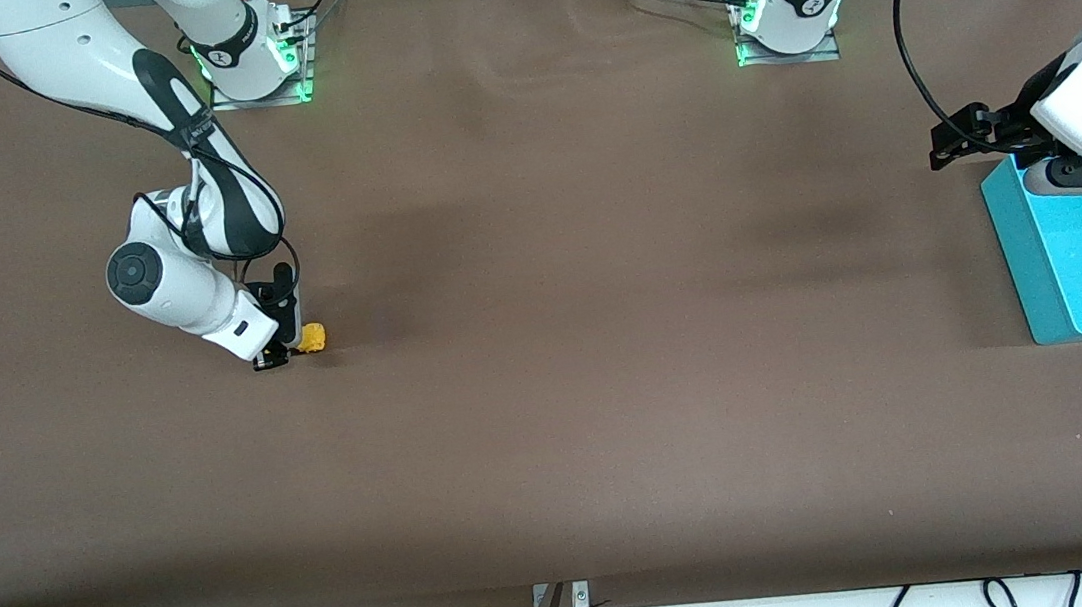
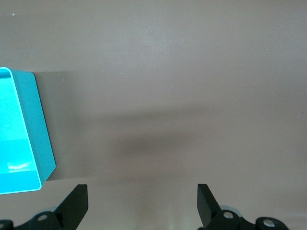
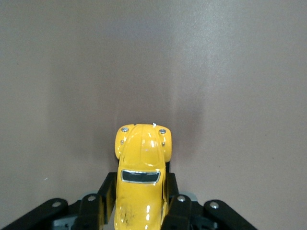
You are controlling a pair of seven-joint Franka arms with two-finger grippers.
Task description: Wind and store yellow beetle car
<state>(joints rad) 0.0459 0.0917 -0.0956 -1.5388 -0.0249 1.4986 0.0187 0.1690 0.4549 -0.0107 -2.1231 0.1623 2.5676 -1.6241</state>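
Yellow beetle car pinched on the brown counter, bin waiting at the left arm's end.

Your small, glossy yellow beetle-shaped toy car [image 3: 142,184] sits on the brown paper-covered counter [image 1: 554,423] toward the right arm's end, with the right tool [image 1: 286,353] pressed together on its flanks, nose poking out ahead of the fingers. Judge it light, hard and slick; you do best holding low across the sides, clear of the wheels. Your left tool [image 2: 142,203] hangs spread and empty, waiting beside the turquoise plastic bin [image 1: 1030,272].
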